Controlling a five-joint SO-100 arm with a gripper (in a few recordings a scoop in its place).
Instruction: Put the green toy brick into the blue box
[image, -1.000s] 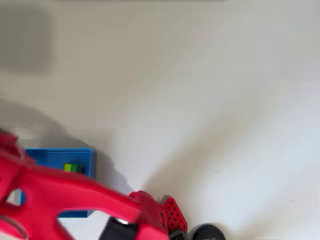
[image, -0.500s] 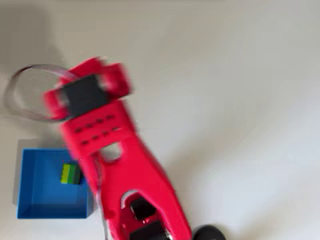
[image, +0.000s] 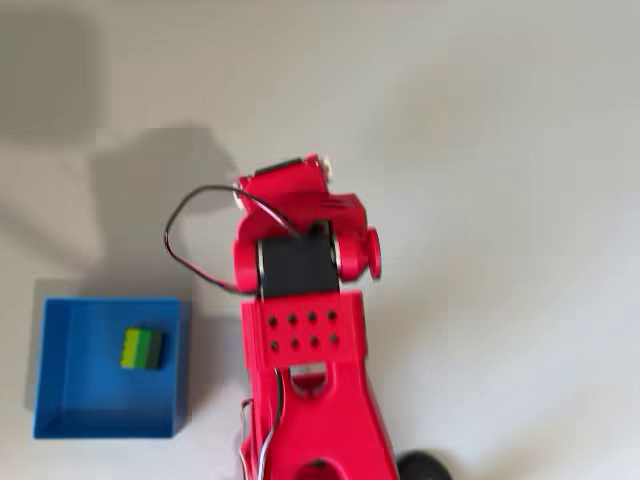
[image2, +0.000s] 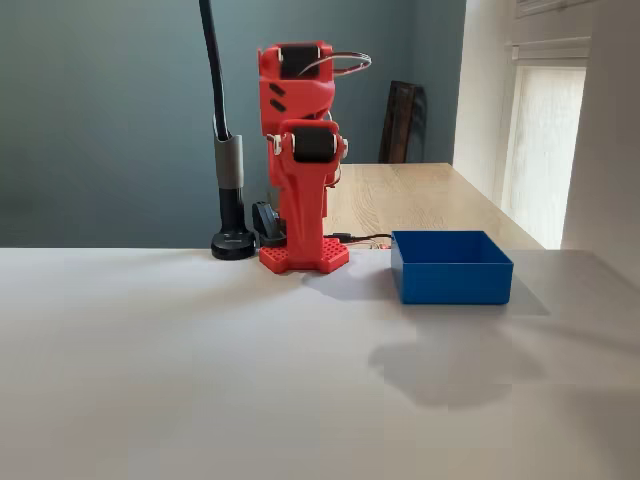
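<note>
green toy brick (image: 142, 349) lies on the floor of the blue box (image: 60, 395), toward its far wall. task looks done. red arm (image: 300, 330) folded beside the box; gripper state can't be told.

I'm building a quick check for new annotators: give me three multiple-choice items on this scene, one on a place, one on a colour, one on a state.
1. Where is the green toy brick?
A. Inside the blue box
B. On the table beside the box
C. Between the gripper's fingers

2. What colour is the arm?
A. White
B. Red
C. Black

3. How does the arm stand?
A. Stretched over the box
B. Folded upright on its base, away from the box
C. Lying flat on the table

Key:
1 A: the overhead view shows the green toy brick lying on the floor of the blue box.
2 B: the arm is red in both views.
3 B: the fixed view shows it folded upright, with the box apart to its right.
</note>
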